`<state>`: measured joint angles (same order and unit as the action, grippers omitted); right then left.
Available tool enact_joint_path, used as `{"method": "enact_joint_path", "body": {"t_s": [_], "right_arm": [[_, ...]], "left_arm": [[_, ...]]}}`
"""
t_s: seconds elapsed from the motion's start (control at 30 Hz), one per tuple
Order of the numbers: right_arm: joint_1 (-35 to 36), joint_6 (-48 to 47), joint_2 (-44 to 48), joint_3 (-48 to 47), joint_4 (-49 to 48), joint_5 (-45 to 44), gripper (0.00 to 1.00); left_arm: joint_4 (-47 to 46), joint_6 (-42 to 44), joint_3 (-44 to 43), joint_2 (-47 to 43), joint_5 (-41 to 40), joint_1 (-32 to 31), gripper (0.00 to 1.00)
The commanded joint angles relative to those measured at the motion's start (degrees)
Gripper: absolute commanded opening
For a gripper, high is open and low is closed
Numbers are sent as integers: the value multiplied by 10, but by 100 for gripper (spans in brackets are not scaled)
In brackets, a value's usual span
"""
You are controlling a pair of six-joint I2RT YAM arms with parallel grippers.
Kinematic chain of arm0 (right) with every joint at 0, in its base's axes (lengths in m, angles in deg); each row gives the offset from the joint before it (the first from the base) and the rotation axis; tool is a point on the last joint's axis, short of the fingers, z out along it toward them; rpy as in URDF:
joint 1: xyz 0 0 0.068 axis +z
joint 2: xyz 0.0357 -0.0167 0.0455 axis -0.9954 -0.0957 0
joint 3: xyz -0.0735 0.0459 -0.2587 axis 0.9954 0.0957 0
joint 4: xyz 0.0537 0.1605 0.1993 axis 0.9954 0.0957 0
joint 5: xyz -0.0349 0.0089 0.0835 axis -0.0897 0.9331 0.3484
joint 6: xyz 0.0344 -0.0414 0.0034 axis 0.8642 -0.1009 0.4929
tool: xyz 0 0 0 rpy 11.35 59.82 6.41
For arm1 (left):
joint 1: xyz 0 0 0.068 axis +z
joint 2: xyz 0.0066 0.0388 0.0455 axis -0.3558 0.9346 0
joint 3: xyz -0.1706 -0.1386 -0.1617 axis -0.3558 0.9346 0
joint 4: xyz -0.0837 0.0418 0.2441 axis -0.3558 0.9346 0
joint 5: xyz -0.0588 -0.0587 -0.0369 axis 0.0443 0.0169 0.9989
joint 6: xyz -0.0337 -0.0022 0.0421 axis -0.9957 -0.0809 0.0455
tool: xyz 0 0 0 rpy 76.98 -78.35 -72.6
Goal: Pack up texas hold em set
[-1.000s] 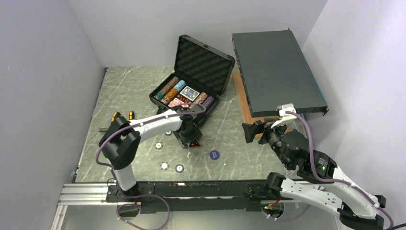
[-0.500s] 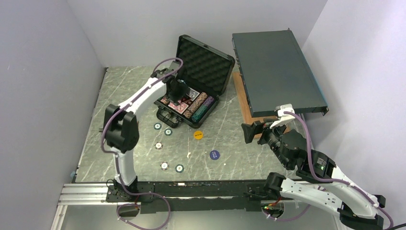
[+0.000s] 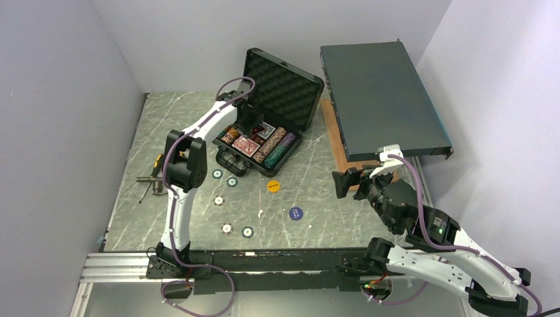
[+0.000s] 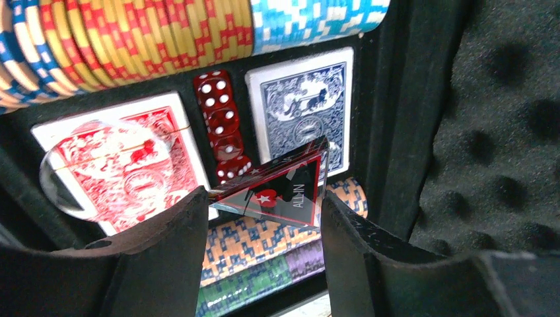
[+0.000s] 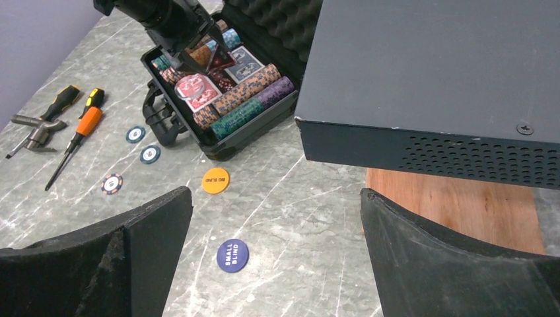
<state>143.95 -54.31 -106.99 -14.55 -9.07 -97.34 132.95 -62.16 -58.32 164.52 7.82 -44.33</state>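
Observation:
The black foam-lined case [image 3: 284, 86] lies open at the table's back centre, with rows of poker chips [image 3: 277, 146], a red deck [image 4: 132, 165], a blue deck [image 4: 300, 99] and red dice [image 4: 221, 119] in it. My left gripper [image 3: 247, 129] hangs over the case's tray, shut on the red "ALL IN" triangle [image 4: 284, 188], which is held just above the decks; the triangle also shows in the right wrist view [image 5: 210, 61]. My right gripper [image 5: 274, 198] is open and empty above the table on the right. An orange button [image 3: 274, 185], a blue button [image 3: 296, 212] and several loose chips [image 3: 232, 181] lie on the table.
A large dark grey metal box [image 3: 380, 92] rests on a wooden board [image 3: 343, 148] at the back right. Orange-handled screwdrivers [image 5: 79, 132] and pliers [image 3: 148, 179] lie at the left edge. The case's handle [image 5: 158, 119] sticks out toward the loose chips.
My left gripper has carried the red triangle from the table's front centre back to over the open case. The right arm has barely moved.

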Motion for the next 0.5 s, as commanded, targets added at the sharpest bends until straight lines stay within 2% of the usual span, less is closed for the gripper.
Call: {"method": "enact_joint_path", "body": {"t_s": [0.0, 0.3, 0.47], "right_arm": [[0, -4, -7, -1, -28, -15, 100], [0, -13, 2, -1, -36, -19, 100], [0, -13, -2, 0, -36, -21, 100]], "left_arm": [[-42, 6, -39, 10, 7, 2, 33], [-58, -24, -52, 37, 36, 11, 40], [-39, -50, -63, 44, 34, 17, 48]]}}
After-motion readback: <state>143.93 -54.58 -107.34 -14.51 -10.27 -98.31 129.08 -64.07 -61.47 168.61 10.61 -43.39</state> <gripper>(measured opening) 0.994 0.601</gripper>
